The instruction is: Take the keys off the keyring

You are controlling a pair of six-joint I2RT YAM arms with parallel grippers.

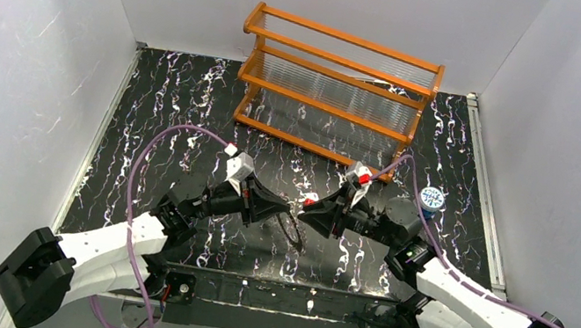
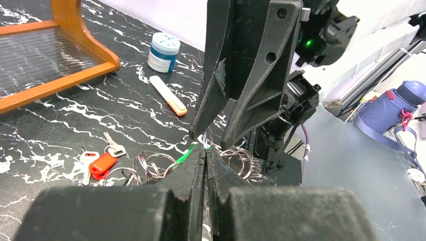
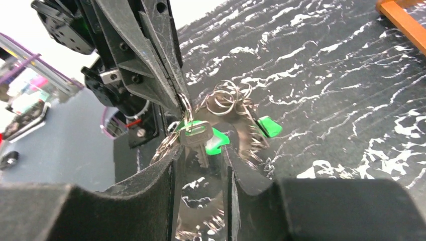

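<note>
Black, white-veined tabletop [image 1: 189, 111] between white walls carries everything. Nearest the arm bases, the two grippers meet tip to tip at mid-table. The left gripper [image 2: 206, 150] has its fingers pressed together, pinching a thin wire ring [image 3: 186, 106] at the top of the bunch. The right gripper [image 3: 200, 150] faces it with fingers parted. One key hangs in the gap, and I cannot tell whether either pad touches it.

The keyring [image 3: 247, 143] hangs on edge just below the two tips. It is one flat grey-silver ring with a jagged, toothed rim, carrying a cluster of small wire loops.

Two green-headed keys [image 3: 217, 140] show. The one between the right fingers is behind a plain silvery key with its long axis upright and its short blade pointing down. Of the other, only the green head shows beyond the teeth.

One red-headed key [image 2: 102, 164] lies flat on the table off to the side, beside two small silvery keys [image 2: 116, 148].

Farther off lie one white stick-like object with an orange end and one blue-white lidded pot [image 2: 164, 51]. One wooden rack [image 1: 336, 91] stands at the back.
</note>
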